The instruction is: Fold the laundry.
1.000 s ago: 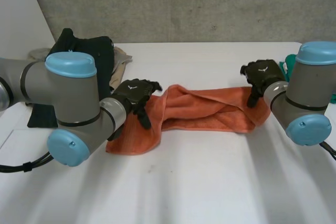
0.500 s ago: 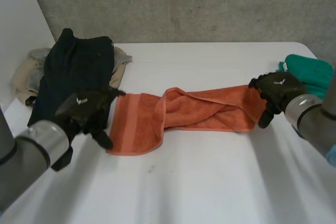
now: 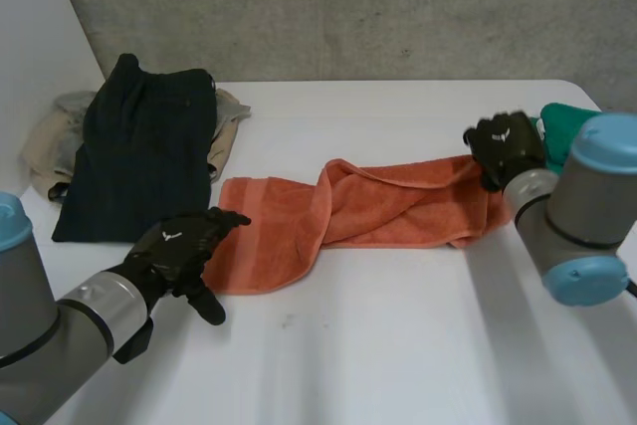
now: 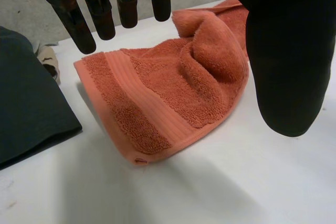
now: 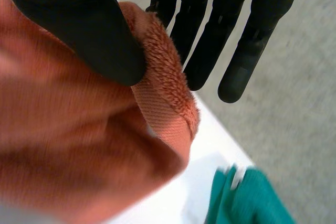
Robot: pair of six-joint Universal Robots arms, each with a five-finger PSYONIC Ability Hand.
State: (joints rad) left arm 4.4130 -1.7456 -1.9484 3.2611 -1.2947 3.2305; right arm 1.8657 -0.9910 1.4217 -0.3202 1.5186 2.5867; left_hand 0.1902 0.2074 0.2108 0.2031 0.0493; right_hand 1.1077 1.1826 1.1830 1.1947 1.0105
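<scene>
Right hand (image 3: pixel 506 149) pinches the towel (image 3: pixel 378 208) at its end edge. Left hand (image 3: pixel 181 248) hovers spread-fingered by the opposite corner. The white table (image 3: pixel 398 345) lies in front.

White table (image 3: pixel 398 345). Orange towel (image 3: pixel 378 211) at centre, twisted and bunched, running 9 to 3 o'clock. Dark garment (image 3: pixel 139 146) flat at 10 o'clock, overlapping a beige cloth (image 3: pixel 50 141). Green cloth (image 3: pixel 562 121) at the 3 o'clock edge, near the towel's end.

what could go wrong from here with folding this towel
The right hand pinches only the corner rim of the orange towel, so it may slip. The towel is twisted mid-length; folding now could trap that. The left hand is open near the other end, so pulling may drag it.
</scene>
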